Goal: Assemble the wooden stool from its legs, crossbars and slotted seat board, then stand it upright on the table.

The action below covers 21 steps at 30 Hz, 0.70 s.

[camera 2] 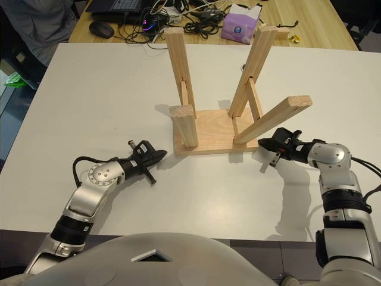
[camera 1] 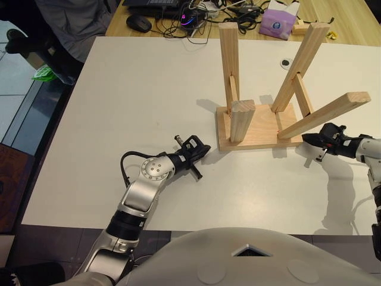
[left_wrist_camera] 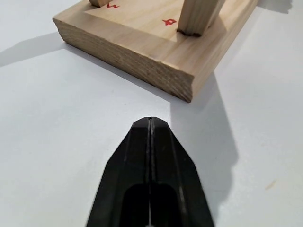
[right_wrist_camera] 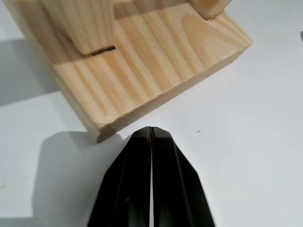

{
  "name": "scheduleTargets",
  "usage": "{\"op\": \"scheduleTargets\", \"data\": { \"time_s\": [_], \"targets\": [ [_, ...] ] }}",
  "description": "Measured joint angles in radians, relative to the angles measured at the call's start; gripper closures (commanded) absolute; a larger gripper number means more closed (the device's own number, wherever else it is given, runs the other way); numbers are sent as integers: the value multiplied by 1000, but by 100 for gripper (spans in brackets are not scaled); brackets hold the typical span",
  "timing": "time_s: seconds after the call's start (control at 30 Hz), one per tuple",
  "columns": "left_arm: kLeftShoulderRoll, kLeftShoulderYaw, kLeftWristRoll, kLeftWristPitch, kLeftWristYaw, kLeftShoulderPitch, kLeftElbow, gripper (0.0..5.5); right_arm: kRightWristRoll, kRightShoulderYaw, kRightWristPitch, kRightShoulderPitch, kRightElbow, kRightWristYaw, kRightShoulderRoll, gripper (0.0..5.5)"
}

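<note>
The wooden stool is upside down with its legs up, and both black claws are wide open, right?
No. The pale wooden stool is upside down, but the black left claw and right claw are shut, as both wrist views show.

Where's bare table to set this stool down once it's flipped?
Widest bare patch: the white table left of the upturned pale wooden stool, out to its left edge. A narrower strip runs along the near edge, between the black left gripper and right gripper. Crowded: the seat's two near corners, where the grippers sit.
</note>
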Motion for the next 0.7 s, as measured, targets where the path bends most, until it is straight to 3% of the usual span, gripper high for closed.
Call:
{"op": "scheduleTargets", "data": {
  "time_s": [0.7],
  "targets": [
    [-30,-20,-1,14,4,-21,10,550,49,-3,78,19,-36,44,-17,545]
  ]
}}
